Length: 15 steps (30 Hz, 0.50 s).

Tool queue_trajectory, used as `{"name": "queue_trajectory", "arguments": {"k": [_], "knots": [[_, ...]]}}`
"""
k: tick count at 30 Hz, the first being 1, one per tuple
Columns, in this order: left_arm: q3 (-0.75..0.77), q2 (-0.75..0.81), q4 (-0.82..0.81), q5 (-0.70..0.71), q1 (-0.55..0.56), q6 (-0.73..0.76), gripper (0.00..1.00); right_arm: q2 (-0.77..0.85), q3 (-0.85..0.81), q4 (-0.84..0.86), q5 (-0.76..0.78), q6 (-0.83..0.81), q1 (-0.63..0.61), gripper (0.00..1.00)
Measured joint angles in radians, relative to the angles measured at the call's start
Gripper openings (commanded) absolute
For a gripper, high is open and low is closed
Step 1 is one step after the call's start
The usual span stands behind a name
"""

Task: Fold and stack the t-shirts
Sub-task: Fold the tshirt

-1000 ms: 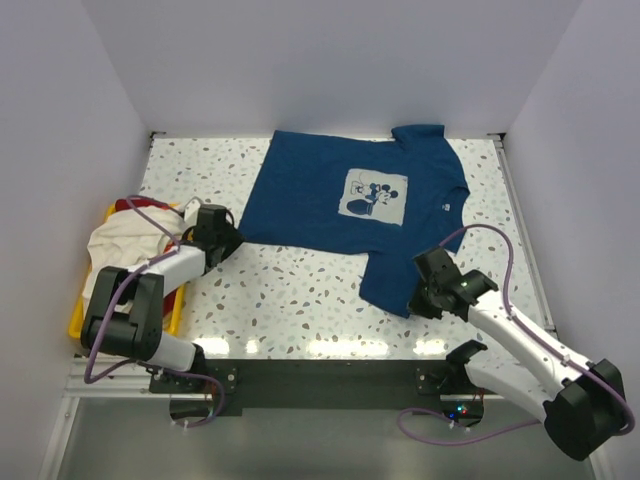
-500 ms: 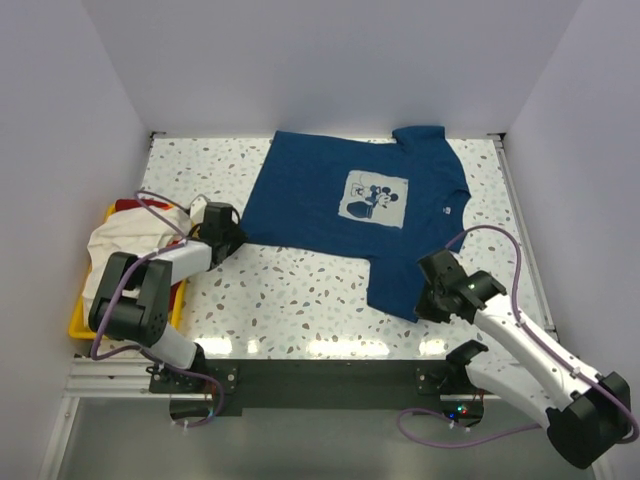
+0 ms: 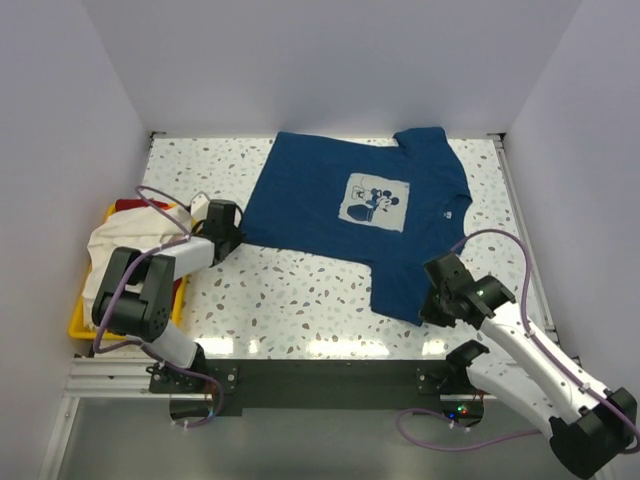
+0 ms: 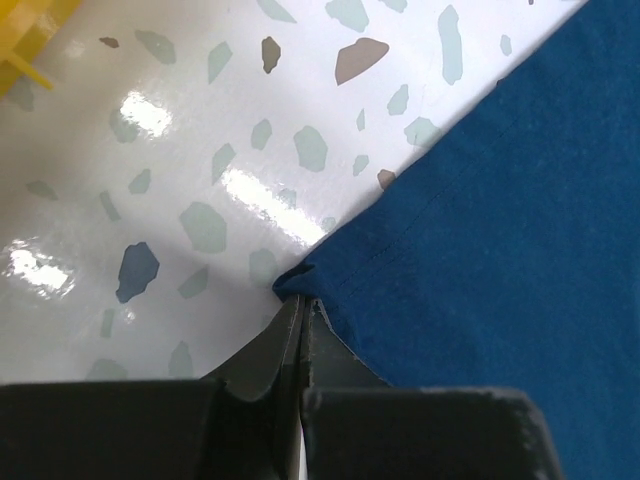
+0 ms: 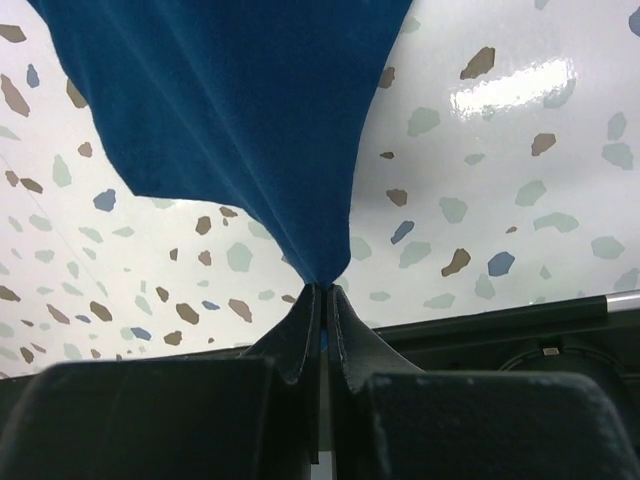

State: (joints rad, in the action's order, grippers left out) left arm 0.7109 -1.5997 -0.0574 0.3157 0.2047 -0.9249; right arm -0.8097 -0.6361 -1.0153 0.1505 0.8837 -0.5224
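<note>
Looking down from the top camera, you had the navy t-shirt (image 3: 320,215) spread flat, print up, across the far middle of the tabletop (image 3: 290,300). Your left arm (image 3: 175,262) reached to the shirt's near left corner, with the left jaws right at that hem. Your right arm (image 3: 520,340) reached to the near right corner, with the right jaws at the cloth edge there. The yellow bin (image 3: 75,325) sat at the tabletop's left edge, beside the left arm. A cream-white t-shirt (image 3: 110,250) was heaped in it, and a bit of red t-shirt (image 3: 125,205) showed at its far end.

In the left wrist view, your left jaws were clenched, tips pressed together on the very corner of the navy t-shirt. A small pucker of cloth sat at the tips, and the rest of the shirt lay flat on the speckled tabletop to the right. A sliver of the yellow bin showed in the upper left corner.

In the right wrist view, your right jaws were clenched on a pinch of navy cloth. The fabric came to a taut point at the tips and fanned out wide away from them. The cloth looked raised off the tabletop near the pinch, but you could not tell from this view how far.
</note>
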Motion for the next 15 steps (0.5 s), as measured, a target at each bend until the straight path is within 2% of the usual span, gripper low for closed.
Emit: {"name": "queue_trajectory", "arguments": {"k": [5, 14, 15], "knots": [[-0.003, 0.082, 0.077, 0.055, 0.027, -0.003, 0.0, 0.068, -0.004, -0.041, -0.003, 0.013, 0.0, 0.0], [-0.126, 0.405, 0.223, 0.137, 0.047, -0.017, 0.0, 0.191, -0.099, -0.158, -0.004, 0.025, 0.0, 0.0], [-0.145, 0.433, 0.228, 0.138, 0.048, -0.016, 0.06, 0.205, -0.1, -0.164, -0.005, 0.025, 0.0, 0.0]]}}
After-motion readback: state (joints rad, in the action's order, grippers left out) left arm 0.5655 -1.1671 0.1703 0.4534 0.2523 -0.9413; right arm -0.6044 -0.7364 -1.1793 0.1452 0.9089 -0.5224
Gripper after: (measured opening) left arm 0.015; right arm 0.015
